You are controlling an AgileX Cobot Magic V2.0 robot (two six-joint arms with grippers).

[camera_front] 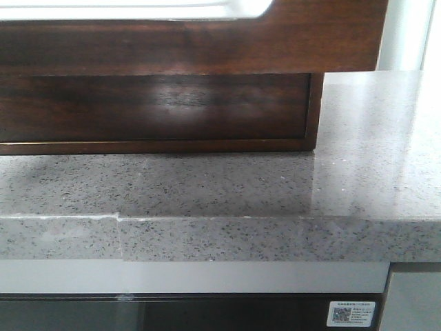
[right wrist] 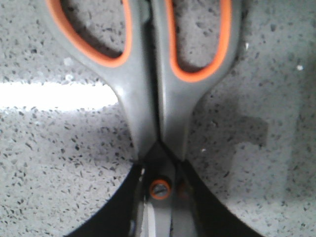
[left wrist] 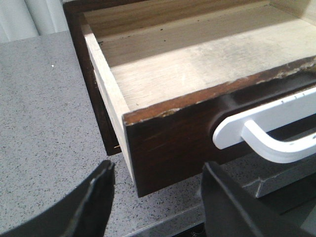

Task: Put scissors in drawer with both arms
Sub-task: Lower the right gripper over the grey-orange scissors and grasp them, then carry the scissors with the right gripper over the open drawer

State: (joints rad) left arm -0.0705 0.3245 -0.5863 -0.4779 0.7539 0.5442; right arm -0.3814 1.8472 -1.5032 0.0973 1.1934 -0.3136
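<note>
A grey speckled stone worktop (camera_front: 275,186) fills the front view, with the dark walnut drawer (camera_front: 158,41) pulled out above it and its white handle showing at the top edge. No arm appears in this view.

The left wrist view looks down into the open drawer, whose pale wooden floor holds nothing that can be seen. A white handle (left wrist: 269,131) curves across the dark front. The left end effector (left wrist: 158,200) hangs just before the drawer's front corner, its two black fingers spread wide and holding nothing.

The right wrist view shows the scissors (right wrist: 158,98), grey handles lined with orange, blades closed, above the worktop. The right end effector (right wrist: 159,197) is closed around them near the orange pivot screw, with the handles pointing away from the wrist.

The hold sits at the narrow pivot, so the heavier handles could probably swing or slip during the carry. The drawer's front wall looks tall, and a low approach might knock the scissors against it. The left end effector sits near that corner and could nudge the drawer shut or block the right arm's path.
</note>
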